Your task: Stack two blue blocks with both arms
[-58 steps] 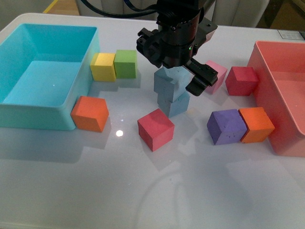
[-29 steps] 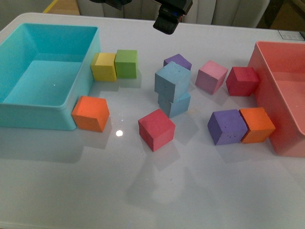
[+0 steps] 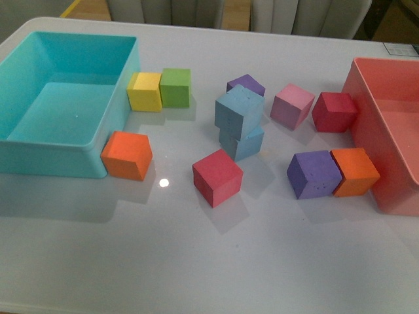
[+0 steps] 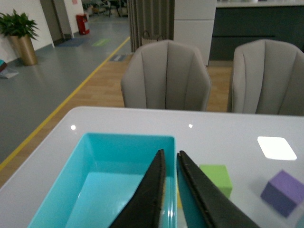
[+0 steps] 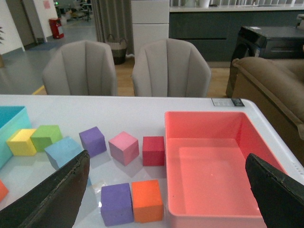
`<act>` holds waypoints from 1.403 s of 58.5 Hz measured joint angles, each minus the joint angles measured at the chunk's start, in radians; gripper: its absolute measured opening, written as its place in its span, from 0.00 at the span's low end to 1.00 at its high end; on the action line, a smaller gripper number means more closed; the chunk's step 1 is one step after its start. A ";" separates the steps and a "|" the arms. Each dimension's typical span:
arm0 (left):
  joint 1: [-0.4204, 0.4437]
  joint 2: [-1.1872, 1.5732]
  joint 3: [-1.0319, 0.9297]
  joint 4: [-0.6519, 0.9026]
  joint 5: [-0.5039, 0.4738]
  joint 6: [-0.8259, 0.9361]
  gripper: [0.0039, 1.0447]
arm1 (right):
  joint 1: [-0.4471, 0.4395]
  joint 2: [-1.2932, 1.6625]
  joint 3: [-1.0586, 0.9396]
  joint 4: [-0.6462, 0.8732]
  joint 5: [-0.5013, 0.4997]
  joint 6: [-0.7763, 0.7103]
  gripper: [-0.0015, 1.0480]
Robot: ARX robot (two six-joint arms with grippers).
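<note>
Front view: the upper blue block point(image 3: 239, 110) sits skewed on the lower blue block point(image 3: 243, 142), mid-surface point(image 3: 196, 261), between the green cube point(image 3: 175, 87) and pink cube point(image 3: 292, 105); no arm shows. Left wrist view: the left claw point(image 4: 169, 164) is clenched, its tips nearly touching, empty, over the turquoise bin point(image 4: 71, 171). Right wrist view: the right claw point(image 5: 166, 175) is spread wide, empty, above the red bin point(image 5: 209, 166).

White table point(image 3: 216, 261); coloured cubes, turquoise bin point(image 3: 39, 160), pink bin point(image 3: 393, 196).
</note>
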 joint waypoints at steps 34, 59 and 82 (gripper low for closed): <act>0.169 -0.443 -0.379 -0.067 0.169 -0.003 0.01 | 0.000 0.000 0.000 0.000 0.000 0.000 0.91; 0.272 -0.809 -0.463 -0.346 0.270 -0.003 0.01 | 0.000 0.000 0.000 0.000 0.000 0.000 0.91; 0.272 -1.098 -0.473 -0.605 0.271 -0.003 0.01 | 0.000 0.000 0.000 0.000 0.000 0.000 0.91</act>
